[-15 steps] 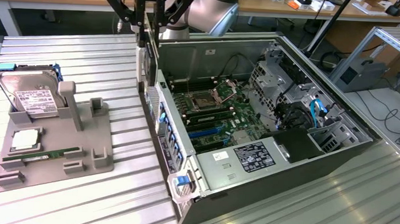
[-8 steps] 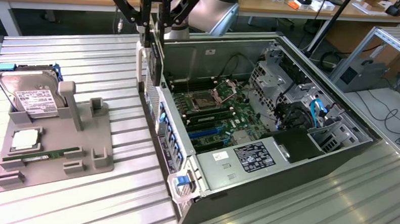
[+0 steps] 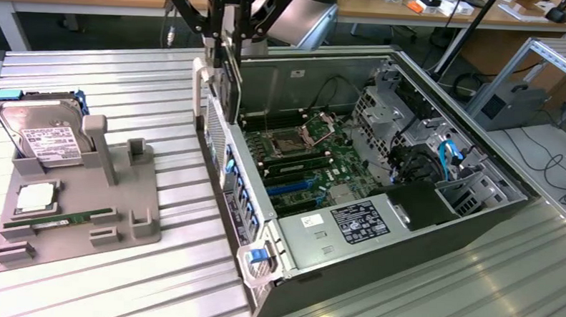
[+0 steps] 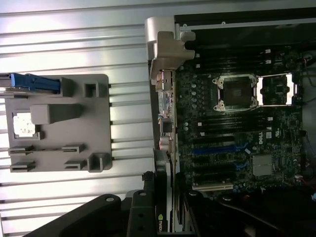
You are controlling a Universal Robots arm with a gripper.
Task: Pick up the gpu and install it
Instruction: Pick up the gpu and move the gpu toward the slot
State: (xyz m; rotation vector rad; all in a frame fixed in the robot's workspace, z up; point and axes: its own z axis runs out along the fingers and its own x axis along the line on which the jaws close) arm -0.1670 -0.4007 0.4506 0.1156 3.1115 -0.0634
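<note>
On the ribbed metal table (image 3: 95, 71), the fingers (image 3: 229, 31) grip the gpu (image 3: 232, 85) edge-on above the computer case's (image 3: 433, 229) rear wall. It is best kept upright and squared to the blue slot (image 3: 292, 187).

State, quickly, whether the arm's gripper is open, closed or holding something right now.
Gripper: fingers closed on the gpu, held edge-on over the rim of the open computer case.

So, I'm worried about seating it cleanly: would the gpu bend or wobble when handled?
Probably stiff: the gpu hangs straight, edge-on, with no visible sag. Being so thin, it would likely tip over if stood unsupported.
</note>
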